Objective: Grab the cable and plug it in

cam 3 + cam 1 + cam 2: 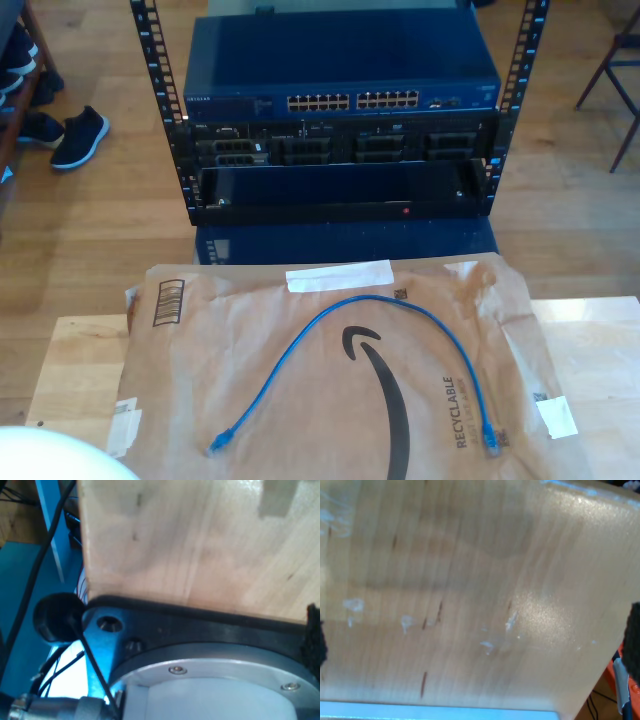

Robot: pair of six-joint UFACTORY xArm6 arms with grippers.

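In the exterior view, taken from its left: dark shoes (62, 135) stand on the wooden floor (90, 230) at the upper left. A pale wooden table (75, 365) runs across the foreground, and a white rounded shape (50, 455) — possibly part of an arm, we cannot confirm — sits at the lower left corner.

A brown paper mailer (330, 400) lies flat on the table, with a barcode print at its left end and a white tape strip (338, 276) along its far edge. The cable (375, 300), thin and bright blue, rests on the mailer in an open arch: one plug (219, 441) is at the near left, the run rises toward the tape strip, then drops to the other plug (490, 438) at the near right. Both ends lie free, touching nothing but paper.

Beyond the table stands a rack (340, 110) holding a blue network switch (340, 80) with a row of ports (352, 101), and darker units below it.

The first wrist view looks down on the wood table edge (200, 545), a black bracket (200, 625) and a grey flange (215, 675) with screws. The second wrist view faces bare scuffed wood (470, 595) at close range.

Our first gripper and our second gripper: both are spread open.
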